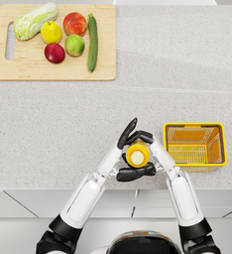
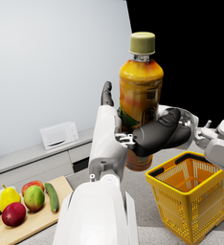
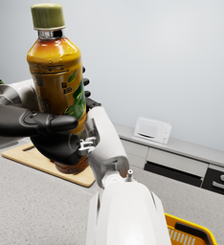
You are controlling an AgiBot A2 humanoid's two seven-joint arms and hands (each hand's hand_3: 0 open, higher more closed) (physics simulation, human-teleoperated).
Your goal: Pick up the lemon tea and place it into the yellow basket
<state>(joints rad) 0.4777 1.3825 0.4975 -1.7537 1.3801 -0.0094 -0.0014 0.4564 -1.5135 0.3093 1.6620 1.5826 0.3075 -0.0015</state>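
Note:
The lemon tea bottle is amber with a green cap. It is held upright above the counter, just left of the yellow basket. My left hand wraps its lower body from the near side, with one finger pointing away from the bottle. My right hand grips it from the far side. In the left wrist view, the left hand curls round the bottle above the basket. In the right wrist view, the right hand holds the base of the bottle. The basket is empty.
A wooden cutting board at the far left carries a cabbage, a cucumber and several fruits. A white microwave stands on a counter by the back wall. The counter's front edge runs just below the hands.

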